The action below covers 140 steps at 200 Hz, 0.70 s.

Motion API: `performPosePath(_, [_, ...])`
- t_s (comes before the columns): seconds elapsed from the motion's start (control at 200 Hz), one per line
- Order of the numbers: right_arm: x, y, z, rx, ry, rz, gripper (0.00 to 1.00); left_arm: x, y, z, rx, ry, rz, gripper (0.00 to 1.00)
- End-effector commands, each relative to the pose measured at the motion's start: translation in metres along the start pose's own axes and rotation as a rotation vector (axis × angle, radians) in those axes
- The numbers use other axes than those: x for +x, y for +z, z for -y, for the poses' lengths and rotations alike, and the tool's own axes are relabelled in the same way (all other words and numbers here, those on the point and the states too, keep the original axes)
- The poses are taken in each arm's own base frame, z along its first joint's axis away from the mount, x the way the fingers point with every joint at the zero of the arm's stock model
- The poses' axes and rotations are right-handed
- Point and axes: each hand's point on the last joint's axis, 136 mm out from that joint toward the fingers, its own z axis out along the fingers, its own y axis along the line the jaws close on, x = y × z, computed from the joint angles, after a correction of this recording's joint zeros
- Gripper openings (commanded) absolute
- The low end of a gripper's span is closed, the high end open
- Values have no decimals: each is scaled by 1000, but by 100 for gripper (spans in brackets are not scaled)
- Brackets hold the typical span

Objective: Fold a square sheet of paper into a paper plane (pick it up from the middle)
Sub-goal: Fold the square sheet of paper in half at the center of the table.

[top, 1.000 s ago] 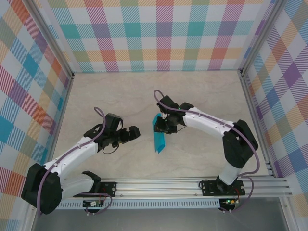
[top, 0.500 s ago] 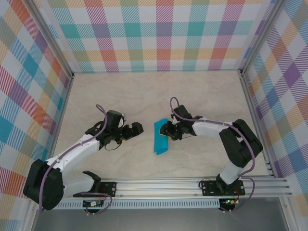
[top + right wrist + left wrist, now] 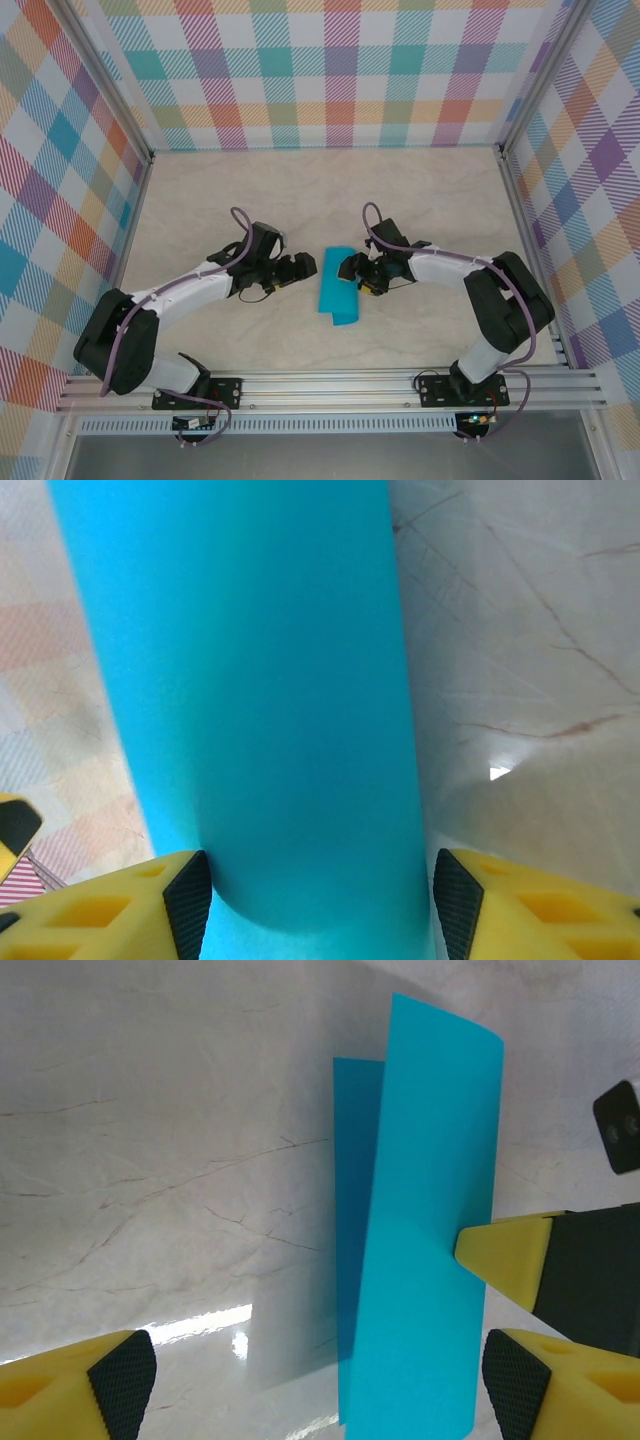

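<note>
Marbled bench (image 3: 200, 200), checked walls around. My right fingers (image 3: 185, 905) have brought the half-folded sheet (image 3: 335, 292) down to mid-bench and are spreading around its fold. My left fingers (image 3: 120, 1370), wide apart, have moved in beside it, likely to take over.

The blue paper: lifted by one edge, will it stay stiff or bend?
The paper would probably droop: it is thin and its upper layer bows. It looks light, so a push may slide it on the smooth table.
</note>
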Motion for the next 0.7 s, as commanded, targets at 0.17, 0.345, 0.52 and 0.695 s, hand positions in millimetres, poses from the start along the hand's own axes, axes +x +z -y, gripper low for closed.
performPosePath(0.17, [10,4,-10,-84,-44,-117,66,-2,8,18,22,13,-4,87])
performPosePath(0.345, [10,14,-14,-120,-45,-154,63,-3,8,18,14,18,-1,87])
performPosePath(0.52, [8,11,-22,-142,-55,-152,46,-4,5,17,2,25,3,87])
performPosePath(0.695, [-2,7,-44,-222,-38,-127,36,-9,-2,13,-34,28,38,88])
